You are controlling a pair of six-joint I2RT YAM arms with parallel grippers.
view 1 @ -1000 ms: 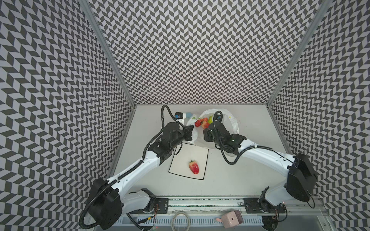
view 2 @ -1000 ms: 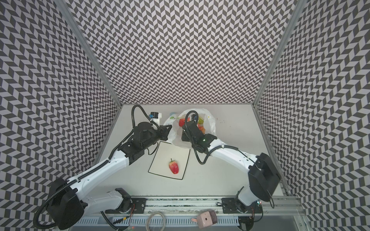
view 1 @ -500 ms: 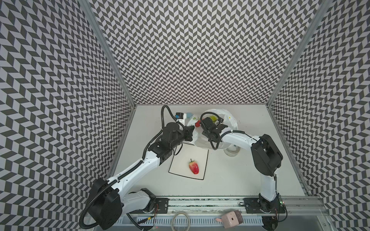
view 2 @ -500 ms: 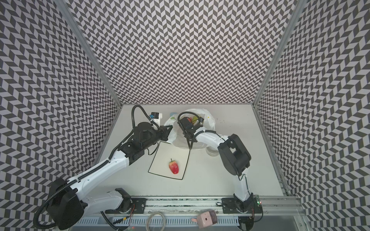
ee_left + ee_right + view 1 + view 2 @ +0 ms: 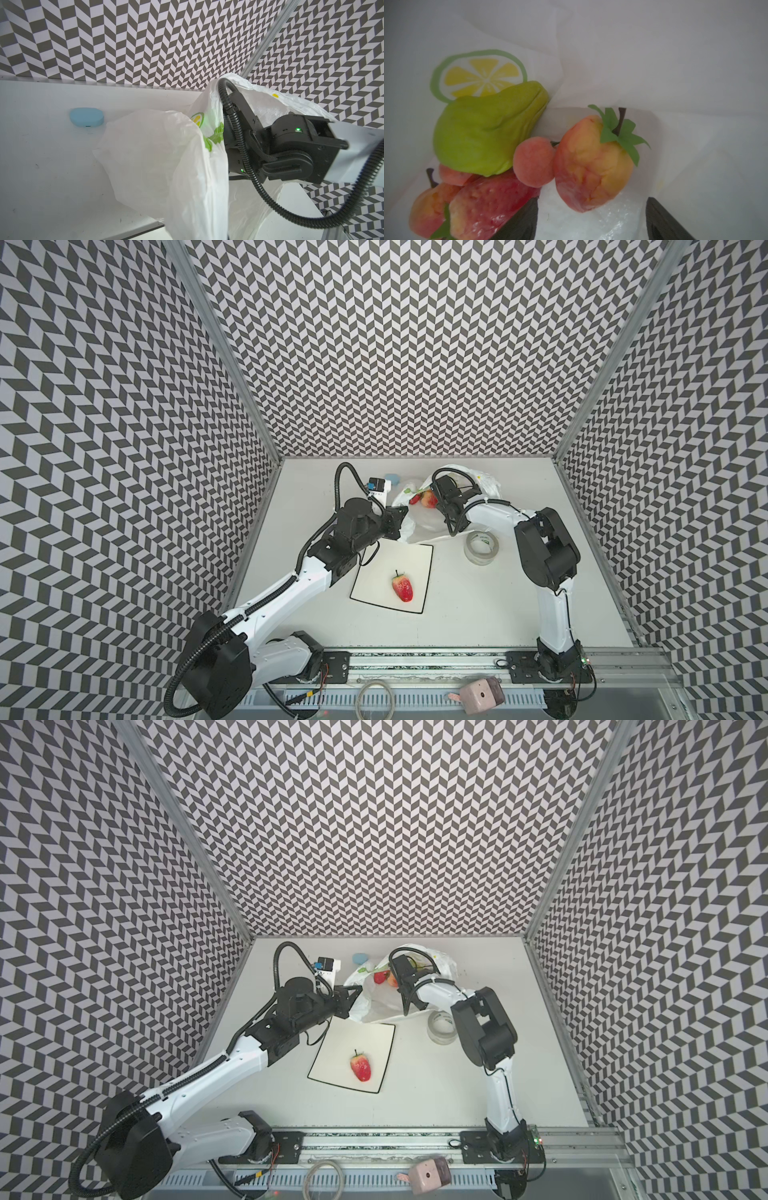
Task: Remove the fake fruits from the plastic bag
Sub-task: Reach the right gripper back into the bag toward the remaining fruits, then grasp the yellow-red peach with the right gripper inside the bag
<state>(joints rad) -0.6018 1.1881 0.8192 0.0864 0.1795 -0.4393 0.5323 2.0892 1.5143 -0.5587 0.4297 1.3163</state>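
A: Checkered walls, white bench (image 5: 478,614). Left tool (image 5: 402,516)?
B: Clenched on the plastic bag (image 5: 428,526) rim, rim lifted off the bench.
A: Right tool (image 5: 591,202)?
B: Inside the bag, fingers (image 5: 662,222) spread, gripping nothing. Pale strawberry (image 5: 591,164) just ahead between the tips, small round fruit (image 5: 534,162) touching it, pear (image 5: 488,133) farther ahead, red strawberry (image 5: 488,205) against one finger.
A: Anything outside?
B: Lone strawberry (image 5: 402,587) on the plate (image 5: 370,578), well apart from both tools, nearer the left one.
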